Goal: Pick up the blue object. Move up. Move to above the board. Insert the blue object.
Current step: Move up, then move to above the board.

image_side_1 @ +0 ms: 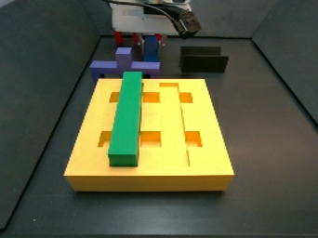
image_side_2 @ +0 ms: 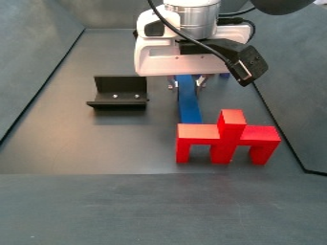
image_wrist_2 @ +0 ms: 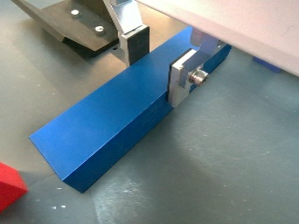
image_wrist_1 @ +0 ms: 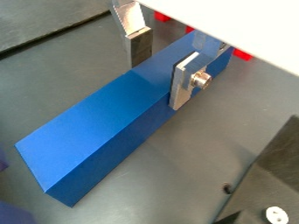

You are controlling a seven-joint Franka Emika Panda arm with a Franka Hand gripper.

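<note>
The two-finger gripper (image_wrist_1: 162, 63) is down low at the far end of the floor, its flat silver fingers (image_wrist_1: 184, 83) with dark pads standing on either side of the long, straight dark blue bar of square section (image_wrist_1: 111, 127) — in both wrist views (image_wrist_2: 156, 59) the bar (image_wrist_2: 117, 122) lies flat on the dark grey floor and runs between the plates, which sit against or just beside its two long faces, so the hand is narrowed around the bar, though I cannot tell for sure that the pads are pressing it. In a side view the bar (image_side_2: 189, 97) stretches out from under the white gripper body (image_side_2: 186, 59) toward a bright red stepped block (image_side_2: 227, 143), whose far edge it reaches. The dark L-shaped fixture (image_side_2: 118, 93) stands on the floor to the left of the gripper in that view, well apart from the bar. In a side view from the opposite end, the large thick yellow slab with lengthwise grooves and small square cut-outs (image_side_1: 199, 160) fills the near floor, and a long green bar (image_side_1: 126, 114) lies lengthwise in its left groove. Beyond the board's far edge sits a paler purple-blue stepped block (image_side_1: 122, 66), with the gripper (image_side_1: 147, 42) just behind it — the fixture (image_side_1: 202, 58) is to its right there.
</note>
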